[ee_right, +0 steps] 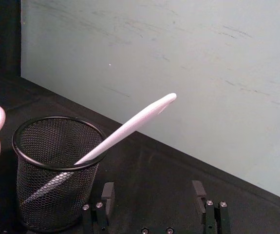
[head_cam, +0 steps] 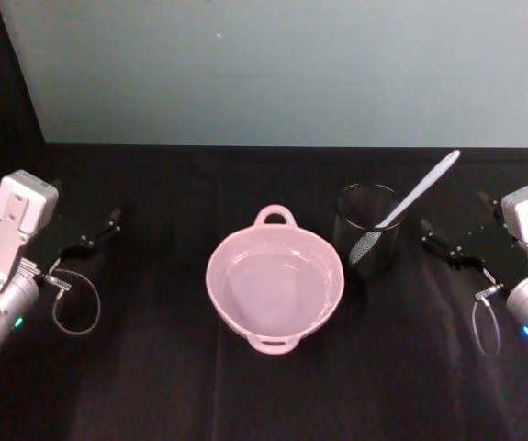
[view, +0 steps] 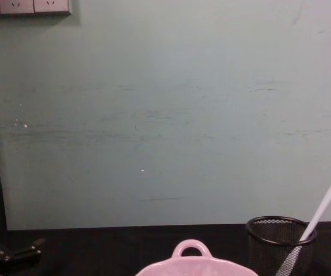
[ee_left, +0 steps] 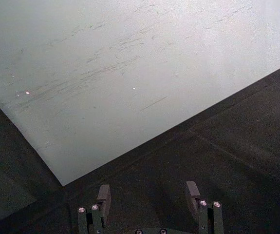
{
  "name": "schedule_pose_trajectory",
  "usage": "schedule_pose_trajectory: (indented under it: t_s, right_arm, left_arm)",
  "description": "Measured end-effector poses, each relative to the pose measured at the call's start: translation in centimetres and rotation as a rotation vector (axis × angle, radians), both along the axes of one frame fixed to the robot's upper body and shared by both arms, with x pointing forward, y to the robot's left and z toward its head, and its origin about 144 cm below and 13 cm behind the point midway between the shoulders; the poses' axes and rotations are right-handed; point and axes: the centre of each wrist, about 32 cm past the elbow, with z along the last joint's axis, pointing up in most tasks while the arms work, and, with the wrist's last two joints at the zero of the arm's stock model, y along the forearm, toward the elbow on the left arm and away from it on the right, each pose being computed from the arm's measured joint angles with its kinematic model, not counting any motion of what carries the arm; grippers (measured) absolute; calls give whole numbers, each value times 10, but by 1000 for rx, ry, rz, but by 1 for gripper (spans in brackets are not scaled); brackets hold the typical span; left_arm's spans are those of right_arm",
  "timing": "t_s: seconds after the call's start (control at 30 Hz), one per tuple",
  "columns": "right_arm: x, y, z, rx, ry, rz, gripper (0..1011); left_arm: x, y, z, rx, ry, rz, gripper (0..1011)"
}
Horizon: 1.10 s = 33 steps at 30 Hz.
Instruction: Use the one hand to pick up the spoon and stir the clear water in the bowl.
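Pickup not yet begun: the spoon [head_cam: 420,188] stands blade-down in the mesh cup [head_cam: 374,257] at the bowl's [head_cam: 230,268] 2 o'clock. The right gripper [head_cam: 424,232], fingers wide and empty, sits at the cup's 3 o'clock. Next it likely must close on the free handle and lift it clear of the cup's rim. The left gripper [head_cam: 109,225], fingers also wide, is parked at 9 o'clock on the counter [head_cam: 153,367]

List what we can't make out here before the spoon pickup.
- Spoon blade: down inside the mesh cup, veiled by the mesh in the head and right wrist views, so its shape is unclear.
- Bowl: the chest view's bottom edge cuts off everything below the rim and loop handle.
- Water depth: it is clear, so the head view cannot settle the level.
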Motion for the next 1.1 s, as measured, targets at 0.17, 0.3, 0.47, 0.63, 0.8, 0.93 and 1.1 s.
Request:
schedule_pose_trajectory:
  t_s: [0.17, 0.3, 0.47, 0.63, 0.8, 0.93, 1.1]
  right_arm:
    - [0, 0, 0, 0, 0, 0, 1003]
    - [0, 0, 0, 0, 0, 0, 1003]
    - [0, 0, 0, 0, 0, 0, 1003]
    - [0, 0, 0, 0, 0, 0, 1003]
    - [0, 0, 0, 0, 0, 0, 1003]
    - [0, 0, 0, 0, 0, 0, 1002]
    - [0, 0, 0, 0, 0, 0, 1003]
  left_arm:
    - [0, 0, 0, 0, 0, 0, 1011]
    - [0, 0, 0, 0, 0, 0, 1011]
    - [0, 0, 0, 0, 0, 0, 1011]
    - [0, 0, 0, 0, 0, 0, 1011]
    - [0, 0, 0, 0, 0, 0, 1011]
    - [0, 0, 0, 0, 0, 0, 1011]
    - [0, 0, 0, 0, 0, 0, 1011]
